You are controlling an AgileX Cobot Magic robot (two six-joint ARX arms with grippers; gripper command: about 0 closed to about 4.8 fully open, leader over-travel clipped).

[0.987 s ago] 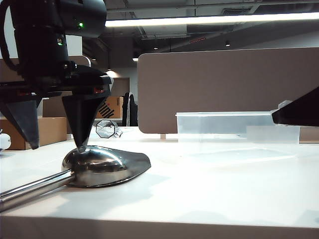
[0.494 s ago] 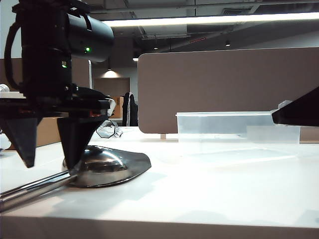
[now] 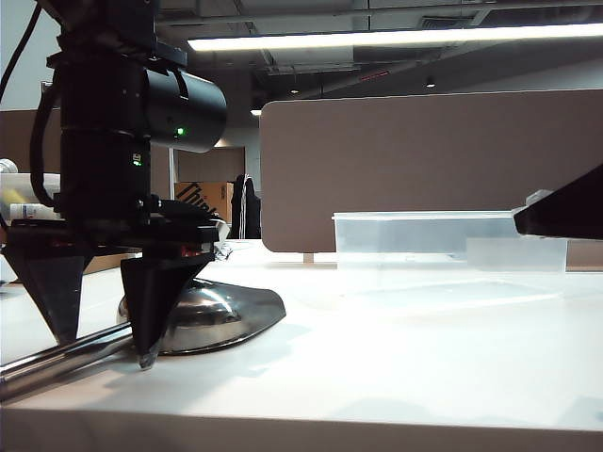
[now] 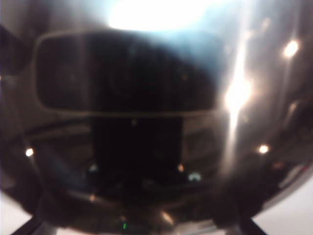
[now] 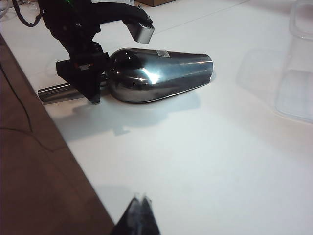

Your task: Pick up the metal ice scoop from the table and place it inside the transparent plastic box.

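Left gripper (image 3: 102, 347): open, straddling the handle of the metal ice scoop (image 3: 212, 315).
Right gripper (image 5: 138, 211): closed, tips together, well apart at right.
Scoop: on the worktop (image 3: 396, 358) at near left, bowl down, pointing right.
Transparent plastic box (image 3: 424, 240): far right, nothing visible inside.
Left wrist view: only blurred steel reflections.

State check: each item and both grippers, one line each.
scoop: lying bowl-down on the table, not lifted.
left gripper: open, fingers down on either side of the scoop's handle where it joins the bowl.
right gripper: fingertips together, shut, off to the side above bare table, holding nothing.
box: upright, lidless, looks empty, right of the scoop.
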